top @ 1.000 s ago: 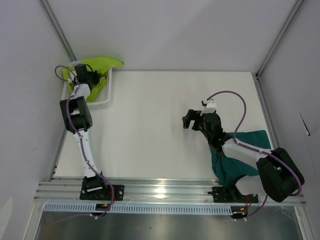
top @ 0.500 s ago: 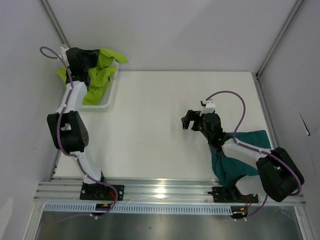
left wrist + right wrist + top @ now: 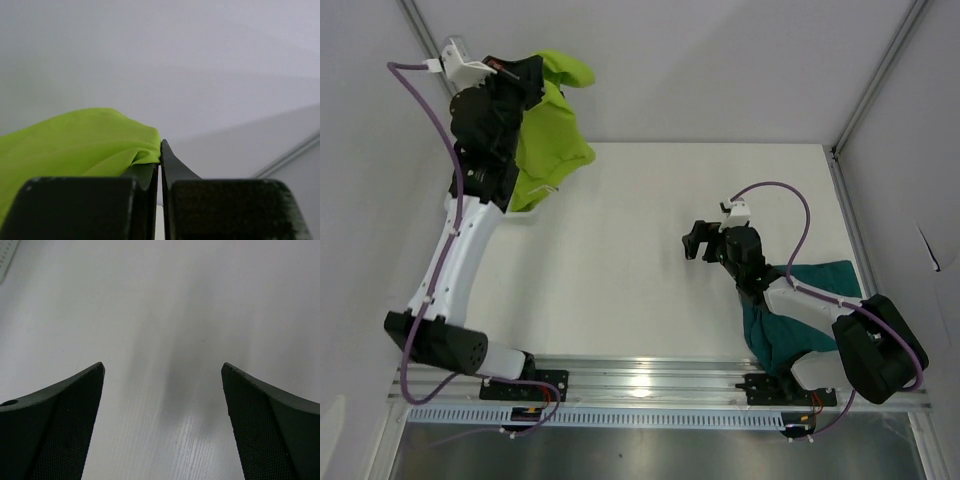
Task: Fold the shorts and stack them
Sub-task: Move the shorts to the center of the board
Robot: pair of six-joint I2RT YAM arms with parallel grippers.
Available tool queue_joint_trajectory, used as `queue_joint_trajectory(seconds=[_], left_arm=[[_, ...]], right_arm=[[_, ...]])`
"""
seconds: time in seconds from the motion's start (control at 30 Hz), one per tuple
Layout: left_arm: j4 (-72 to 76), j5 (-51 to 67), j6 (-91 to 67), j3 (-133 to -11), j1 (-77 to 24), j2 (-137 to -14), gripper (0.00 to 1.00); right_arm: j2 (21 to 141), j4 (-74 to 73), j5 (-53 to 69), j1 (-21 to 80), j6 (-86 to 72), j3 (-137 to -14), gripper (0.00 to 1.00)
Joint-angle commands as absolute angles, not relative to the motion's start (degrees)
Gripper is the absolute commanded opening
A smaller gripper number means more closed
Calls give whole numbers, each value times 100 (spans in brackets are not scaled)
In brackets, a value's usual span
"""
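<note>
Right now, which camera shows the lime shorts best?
Top external: most of the lime shorts shows, hanging from the shut left gripper. Left wrist shows only a pinched edge; right wrist shows none, only table.

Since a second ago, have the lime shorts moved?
Yes. The lime shorts, pinched in the left gripper, have risen off the table's far-left corner and now hang above its back edge.

Legible text, labels, brand marks, numbers, signs: none found in the overhead view or either wrist view (any fine print is too small to resolve).
</note>
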State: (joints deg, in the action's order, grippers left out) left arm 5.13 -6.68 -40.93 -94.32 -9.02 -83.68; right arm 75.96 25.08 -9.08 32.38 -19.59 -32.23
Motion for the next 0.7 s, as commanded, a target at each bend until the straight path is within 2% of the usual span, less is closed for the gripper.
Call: queue_joint_trajectory(seconds=[0.0,0.2,0.33,0.67], left_arm=[[809,-1256,-2894,-9791,-1457,-7289,0],[861,-1652,-2373,-10125,-2451,-6348,0],[721,-1652,-2557,-10090,-2540,-5803,0],[554,-2039,-3250,-8562,-2540,-4019,0]], right_arm=[[7594,2716,-932,3243,-1854,-3410,99],[7515,2716,-1046,3234,-1819,-3375,100],[7488,2733,-1037,3234,-1819,-3331,99],[7348,2707,-1037,3234,-1819,-3287,100]])
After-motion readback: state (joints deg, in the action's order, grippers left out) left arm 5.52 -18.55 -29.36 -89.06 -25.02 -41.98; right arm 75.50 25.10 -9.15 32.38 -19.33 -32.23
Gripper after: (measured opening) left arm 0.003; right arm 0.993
